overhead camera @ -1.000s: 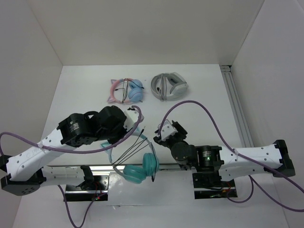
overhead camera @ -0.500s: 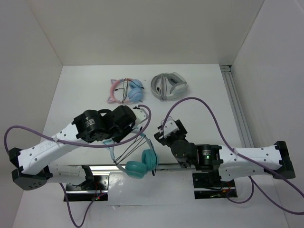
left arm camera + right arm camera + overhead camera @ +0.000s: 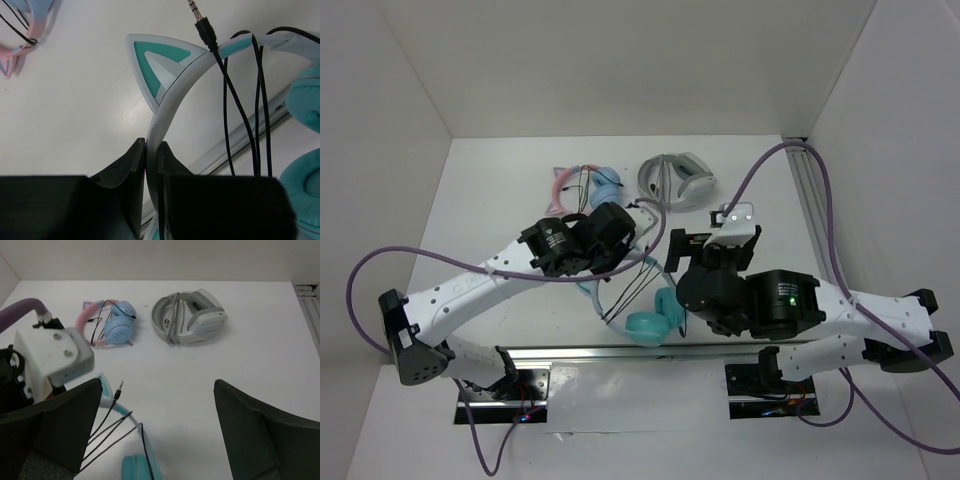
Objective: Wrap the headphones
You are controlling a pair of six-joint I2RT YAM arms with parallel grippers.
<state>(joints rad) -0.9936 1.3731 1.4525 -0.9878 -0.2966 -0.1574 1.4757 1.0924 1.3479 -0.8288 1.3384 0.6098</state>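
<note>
The teal headphones hang from my left gripper point(image 3: 151, 150), which is shut on the pale headband point(image 3: 172, 92) just below a cat ear point(image 3: 152, 62). The thin black cable point(image 3: 240, 115) loops over the band in several strands, and its plug point(image 3: 202, 27) sticks up free. Both teal ear cups point(image 3: 655, 318) sit low, near the front rail. In the top view my left gripper point(image 3: 616, 262) is over the band. My right gripper point(image 3: 698, 245) is just right of the cups. It stands wide open point(image 3: 160, 425) with nothing between its fingers; the band point(image 3: 107, 400) and plug point(image 3: 119, 388) lie beside its left finger.
Pink-and-blue cat-ear headphones point(image 3: 585, 188) and grey-and-white headphones point(image 3: 677, 180) lie at the back middle of the table. A metal rail point(image 3: 817, 215) runs along the right edge. Another rail point(image 3: 570, 351) crosses the near edge by the arm bases.
My left arm has carried the headphones right and farther from the near edge. The right gripper has opened wide, and its arm has risen and swung toward the back right.
</note>
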